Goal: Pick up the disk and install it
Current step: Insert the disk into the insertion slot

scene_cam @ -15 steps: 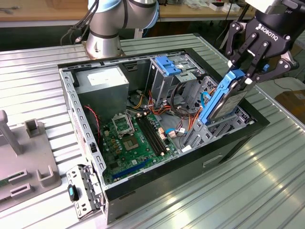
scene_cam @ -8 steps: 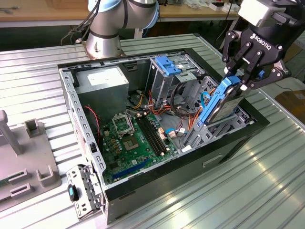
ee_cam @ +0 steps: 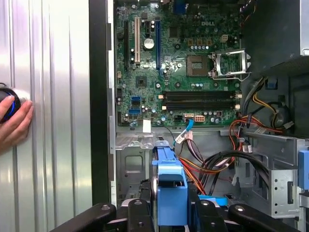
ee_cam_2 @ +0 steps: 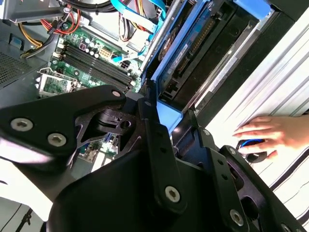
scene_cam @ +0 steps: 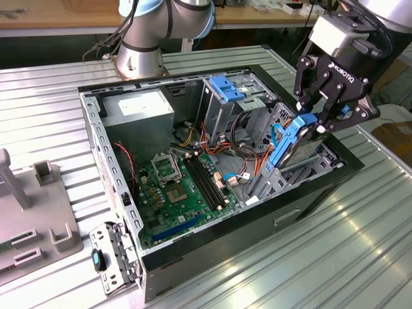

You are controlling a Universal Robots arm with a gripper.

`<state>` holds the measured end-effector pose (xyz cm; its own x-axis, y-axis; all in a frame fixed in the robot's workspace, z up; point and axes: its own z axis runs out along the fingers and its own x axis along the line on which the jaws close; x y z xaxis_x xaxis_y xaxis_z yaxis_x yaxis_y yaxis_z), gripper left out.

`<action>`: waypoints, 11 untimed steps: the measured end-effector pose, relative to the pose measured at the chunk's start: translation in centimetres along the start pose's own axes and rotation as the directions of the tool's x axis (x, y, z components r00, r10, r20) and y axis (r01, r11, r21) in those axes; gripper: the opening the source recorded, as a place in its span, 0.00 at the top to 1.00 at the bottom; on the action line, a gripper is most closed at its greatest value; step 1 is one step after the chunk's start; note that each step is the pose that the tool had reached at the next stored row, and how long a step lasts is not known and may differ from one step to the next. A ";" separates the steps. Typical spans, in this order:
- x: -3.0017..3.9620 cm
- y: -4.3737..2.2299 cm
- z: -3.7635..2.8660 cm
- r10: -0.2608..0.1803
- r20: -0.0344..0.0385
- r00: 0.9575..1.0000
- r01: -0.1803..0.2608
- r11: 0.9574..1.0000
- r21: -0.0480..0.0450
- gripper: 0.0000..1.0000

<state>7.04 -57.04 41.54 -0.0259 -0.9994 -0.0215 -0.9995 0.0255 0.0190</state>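
Exterior view first: the gripper (scene_cam: 317, 122) is clamped on the disk (scene_cam: 288, 145), pinching the top of its blue rail. The disk stands on edge and tilted. Its lower end is down inside the case (scene_cam: 212, 248) at the corner on the exterior view's right, and its upper end pokes above the case rim. The case is open on the ribbed table (scene_cam: 335, 257). The motherboard (scene_cam: 174, 183) lies flat on the case floor, and the power supply (scene_cam: 138, 106) sits in the far corner by the arm's base (scene_cam: 138, 58). A grey fixture (scene_cam: 38, 212) sits at the table edge on the exterior view's left.

Second wrist view: the black fingers (ee_cam_2: 153, 140) squeeze a blue tab on the disk (ee_cam_2: 190, 41). The disk runs away from them into a dark slot just inside the case wall. The motherboard (ee_cam_2: 91, 53) is off to the side of it. Outside the case, a hand (ee_cam_2: 273, 133) rests on the table (ee_cam_2: 260, 77) with its fingertips on a round black-and-blue device (ee_cam_2: 251, 147).

First wrist view: the disk's blue rail (ee_cam: 171, 191) is gripped between the fingers (ee_cam: 140, 212), near the case edge, with bundles of wires beside it. The motherboard (ee_cam: 178, 72) covers the case floor beyond. Past the black case wall (ee_cam: 99, 96), the hand (ee_cam: 14, 126) cups the device (ee_cam: 7, 104) on the table (ee_cam: 53, 96).
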 end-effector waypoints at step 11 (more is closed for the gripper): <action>0.07 -0.37 3.42 0.003 0.000 1.000 -0.003 1.000 -0.001 0.63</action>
<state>7.34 -57.04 38.12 -0.0285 -0.9994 -0.0215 -0.9994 0.0280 0.0203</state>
